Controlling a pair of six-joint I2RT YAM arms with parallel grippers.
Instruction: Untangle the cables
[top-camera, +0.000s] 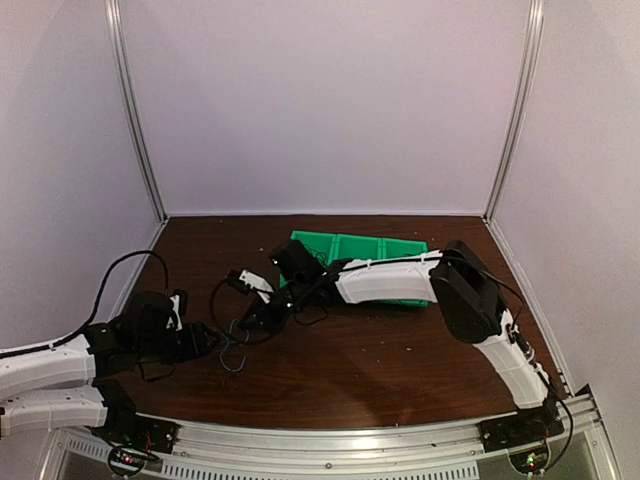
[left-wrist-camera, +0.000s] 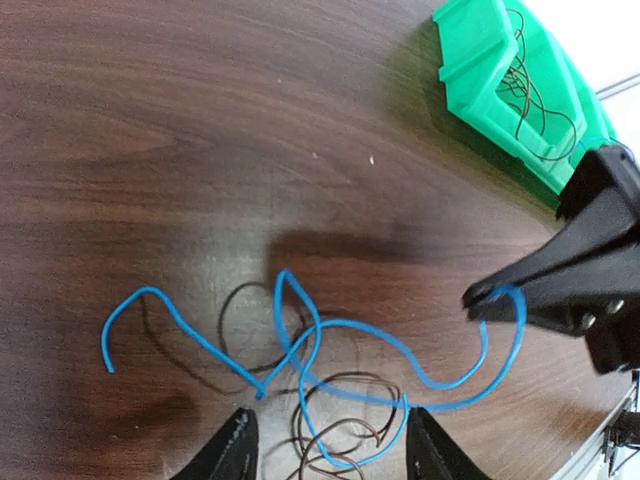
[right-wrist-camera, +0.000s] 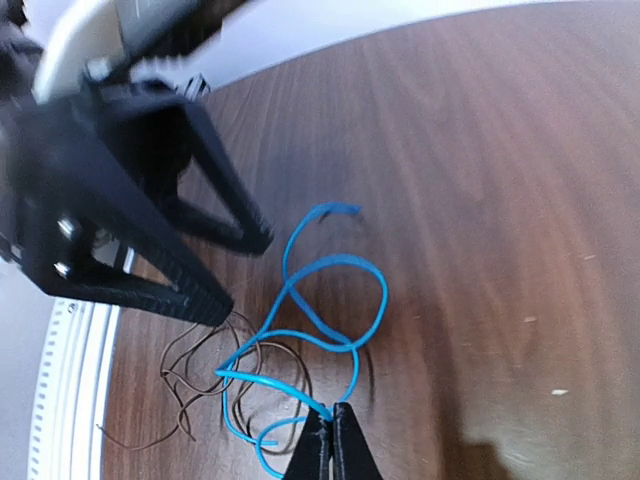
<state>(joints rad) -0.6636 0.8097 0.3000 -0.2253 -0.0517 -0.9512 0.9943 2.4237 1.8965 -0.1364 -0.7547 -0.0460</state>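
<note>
The cables (left-wrist-camera: 340, 323), blue and dark, lie tangled on the bench (left-wrist-camera: 200, 120); your right end effector (right-wrist-camera: 331, 412) pinches a blue strand, while your left end effector (left-wrist-camera: 328, 415) stands spread over them

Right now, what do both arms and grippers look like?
Matching pair: left arm and right arm have white shell links, black joints and thin black wiring looping alongside. The left gripper and right gripper are black, each with two tapered fingers.

You had bare worktop (top-camera: 400, 370) on the near side, right of the cables (left-wrist-camera: 340, 323); the right arm (top-camera: 390, 282) and green bin (top-camera: 360, 247) blocked beyond.
</note>
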